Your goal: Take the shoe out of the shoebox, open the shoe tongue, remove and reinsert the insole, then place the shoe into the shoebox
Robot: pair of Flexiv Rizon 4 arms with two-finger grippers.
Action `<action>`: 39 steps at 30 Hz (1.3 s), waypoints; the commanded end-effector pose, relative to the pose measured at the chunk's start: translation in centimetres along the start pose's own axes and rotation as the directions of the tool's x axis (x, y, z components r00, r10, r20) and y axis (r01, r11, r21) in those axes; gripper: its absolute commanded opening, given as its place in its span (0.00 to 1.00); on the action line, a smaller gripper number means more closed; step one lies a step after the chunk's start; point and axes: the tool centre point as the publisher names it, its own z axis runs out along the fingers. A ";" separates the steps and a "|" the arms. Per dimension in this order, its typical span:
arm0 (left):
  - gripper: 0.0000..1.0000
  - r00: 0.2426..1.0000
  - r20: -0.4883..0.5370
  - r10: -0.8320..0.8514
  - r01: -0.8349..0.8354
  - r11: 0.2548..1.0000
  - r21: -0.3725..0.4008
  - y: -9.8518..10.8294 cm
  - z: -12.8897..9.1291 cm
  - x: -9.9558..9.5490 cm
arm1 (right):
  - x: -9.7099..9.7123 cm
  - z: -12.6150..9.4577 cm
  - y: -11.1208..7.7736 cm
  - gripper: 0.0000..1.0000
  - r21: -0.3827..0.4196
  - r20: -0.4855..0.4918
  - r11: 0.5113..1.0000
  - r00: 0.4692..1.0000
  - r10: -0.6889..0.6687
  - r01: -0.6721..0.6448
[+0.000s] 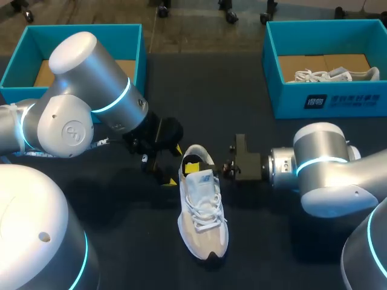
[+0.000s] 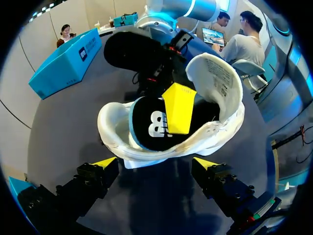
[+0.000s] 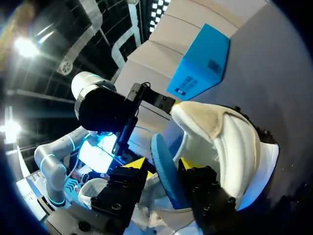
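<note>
A white sneaker [image 1: 202,211] lies on the dark table between both arms, heel toward the back. In the left wrist view its tongue [image 2: 215,73] is folded back, and the black insole [image 2: 151,122] with a blue edge stands tilted up in the heel opening. My right gripper [image 1: 225,168] comes in from the right at the heel. One of its yellow fingertips [image 2: 178,107] rests against the insole's top face. In the right wrist view the insole's blue edge [image 3: 164,176] sits between the parted fingers of my right gripper [image 3: 161,166]. My left gripper [image 2: 156,164] stands open just left of the heel, holding nothing.
An open blue shoebox [image 1: 84,28] stands at the back left. A second blue box [image 1: 326,99] at the back right holds another white shoe [image 1: 338,74]. Dark table surface lies in front of and around the sneaker.
</note>
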 end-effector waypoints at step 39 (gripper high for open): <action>1.00 1.000 0.002 0.003 -0.003 1.000 -0.007 0.2 -0.7 -0.2 | 0.6 -0.3 1.5 0.55 0.046 0.047 0.999 0.999 -0.001 -0.001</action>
